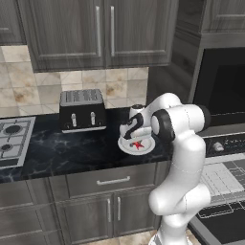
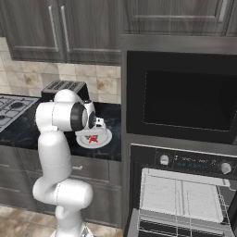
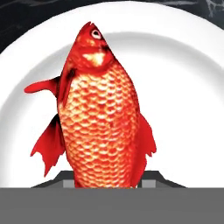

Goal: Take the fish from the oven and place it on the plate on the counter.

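The red-orange fish (image 3: 103, 118) hangs head-away just over the white plate (image 3: 183, 87), its tail end caught between my two dark finger tips. My gripper (image 3: 107, 177) is shut on it. From the base cameras the gripper (image 1: 133, 138) (image 2: 95, 131) points down at the plate (image 1: 149, 148) (image 2: 105, 139) on the black counter (image 1: 72, 148), with the fish (image 1: 139, 144) (image 2: 94, 138) showing red at the plate's middle. To the right, the oven (image 2: 194, 162) stands open with its pale grey rack tray (image 2: 180, 194) pulled out and bare.
A black toaster (image 1: 82, 111) (image 2: 65, 88) stands on the counter left of the plate. The steel gas hob (image 1: 12, 139) lies further left. A black glass-fronted unit (image 2: 185, 97) sits above the oven. Dark cabinets hang over the counter.
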Robot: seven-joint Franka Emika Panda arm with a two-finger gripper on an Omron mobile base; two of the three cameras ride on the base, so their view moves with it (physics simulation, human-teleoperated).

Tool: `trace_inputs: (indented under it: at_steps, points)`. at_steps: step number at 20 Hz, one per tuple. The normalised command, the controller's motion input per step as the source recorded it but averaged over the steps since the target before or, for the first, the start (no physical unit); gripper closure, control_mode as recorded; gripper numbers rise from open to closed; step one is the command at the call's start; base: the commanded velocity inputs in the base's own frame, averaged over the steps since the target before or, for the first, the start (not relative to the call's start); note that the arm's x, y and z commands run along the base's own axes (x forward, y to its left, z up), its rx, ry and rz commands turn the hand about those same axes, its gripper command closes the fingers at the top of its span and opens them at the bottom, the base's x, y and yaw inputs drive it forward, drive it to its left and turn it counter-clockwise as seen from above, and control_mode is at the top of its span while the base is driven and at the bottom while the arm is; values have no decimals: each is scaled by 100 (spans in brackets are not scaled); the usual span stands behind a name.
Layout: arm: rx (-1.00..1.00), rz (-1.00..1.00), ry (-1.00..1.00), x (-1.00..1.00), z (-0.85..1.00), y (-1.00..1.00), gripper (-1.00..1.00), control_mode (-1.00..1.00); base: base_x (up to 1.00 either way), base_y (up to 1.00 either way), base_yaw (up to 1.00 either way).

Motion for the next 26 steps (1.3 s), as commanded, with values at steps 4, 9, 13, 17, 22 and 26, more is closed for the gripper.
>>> trace_inputs:
  at_steps: [4, 9, 13, 17, 22, 26]
  points:
    - [-1, 0, 0, 14, -42, 0, 100, -100, 0, 0, 0]
    - [0, 0, 0, 1, -17, 0, -100, -100, 0, 0, 0]
    - [0, -2, 0, 0, 0, 0, -100, -100, 0, 0, 0]
    - [0, -3, -5, -16, 14, 0, -100, -100, 0, 0, 0]
    - [0, -4, -26, -61, 57, 23, -100, -100, 0, 0, 0]
    - [0, -2, -23, -80, 59, 58, -100, -100, 0, 0, 0]
